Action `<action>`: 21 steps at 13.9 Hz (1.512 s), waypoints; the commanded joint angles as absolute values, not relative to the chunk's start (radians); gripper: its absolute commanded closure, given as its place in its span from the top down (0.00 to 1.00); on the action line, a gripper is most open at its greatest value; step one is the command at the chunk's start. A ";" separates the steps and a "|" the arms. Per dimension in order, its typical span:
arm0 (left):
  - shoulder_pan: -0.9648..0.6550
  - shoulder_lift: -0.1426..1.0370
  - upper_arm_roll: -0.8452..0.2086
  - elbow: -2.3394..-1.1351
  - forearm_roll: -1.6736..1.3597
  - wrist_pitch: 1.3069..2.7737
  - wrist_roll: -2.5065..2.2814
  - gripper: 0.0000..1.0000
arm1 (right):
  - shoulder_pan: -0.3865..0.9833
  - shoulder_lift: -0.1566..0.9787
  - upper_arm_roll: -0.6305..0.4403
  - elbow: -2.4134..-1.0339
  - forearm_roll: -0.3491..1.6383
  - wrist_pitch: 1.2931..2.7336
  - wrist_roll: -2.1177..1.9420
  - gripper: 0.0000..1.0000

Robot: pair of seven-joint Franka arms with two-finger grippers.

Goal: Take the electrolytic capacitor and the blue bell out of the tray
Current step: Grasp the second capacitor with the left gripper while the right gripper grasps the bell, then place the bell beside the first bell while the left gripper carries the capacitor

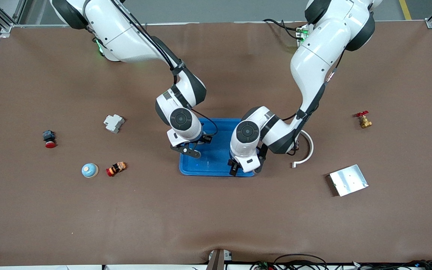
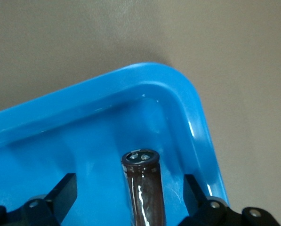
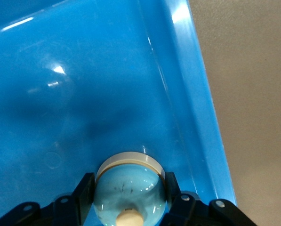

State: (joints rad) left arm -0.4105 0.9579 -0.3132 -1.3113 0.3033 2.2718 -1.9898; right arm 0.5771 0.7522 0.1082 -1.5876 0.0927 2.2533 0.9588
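Observation:
A blue tray (image 1: 216, 150) sits mid-table. My left gripper (image 1: 245, 169) is low over the tray's corner nearest the front camera. In the left wrist view its fingers (image 2: 65, 193) stand wide open around a dark brown capacitor (image 2: 144, 186), which lies on the tray floor (image 2: 84, 141) untouched. My right gripper (image 1: 189, 149) is over the tray's end toward the right arm. In the right wrist view it (image 3: 127, 193) is shut on a light blue bell (image 3: 129, 186) with a cream button, down in the tray (image 3: 196, 94). Both hands hide their objects in the front view.
On the table toward the right arm's end lie a second light blue bell (image 1: 89, 170), an orange-red part (image 1: 116, 168), a white breaker (image 1: 114, 123) and a red push button (image 1: 49, 139). Toward the left arm's end are a white curved piece (image 1: 308, 138), a metal plate (image 1: 348, 180) and a brass valve (image 1: 363, 120).

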 commanded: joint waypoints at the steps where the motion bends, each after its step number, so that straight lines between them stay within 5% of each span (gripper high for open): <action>1: -0.433 0.982 -0.296 -1.275 0.285 2.278 -1.997 1.00 | 0.563 0.755 0.120 -1.571 0.089 2.246 0.979 0.12; 2: -0.434 0.982 -0.296 -1.275 0.287 2.278 -1.999 1.00 | 0.561 0.752 0.118 -1.563 0.090 2.240 0.979 0.03; 5: -0.436 0.982 -0.296 -1.279 0.287 2.278 -2.000 0.98 | 0.555 0.732 0.118 -1.563 0.092 2.238 0.977 0.00; 7: -0.446 0.980 -0.295 -1.279 0.291 2.276 -2.000 0.55 | 0.539 0.716 0.118 -1.565 0.092 2.224 0.977 0.00; 8: -0.448 0.979 -0.285 -1.281 0.294 2.273 -1.996 0.16 | 0.529 0.697 0.118 -1.566 0.092 2.203 0.977 0.00; 9: -0.448 0.977 -0.282 -1.281 0.301 2.269 -1.988 0.00 | 0.520 0.684 0.118 -1.565 0.091 2.171 0.977 0.00; 21: -0.431 0.871 -0.298 -1.281 0.304 2.051 -1.794 0.00 | 0.146 0.496 0.046 -1.623 0.028 1.861 0.442 0.00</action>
State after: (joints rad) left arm -0.4317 0.9215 -0.3040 -1.2766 0.3040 2.1161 -1.8724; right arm 0.1997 0.5506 0.0404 -1.5624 0.0664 1.8814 0.5222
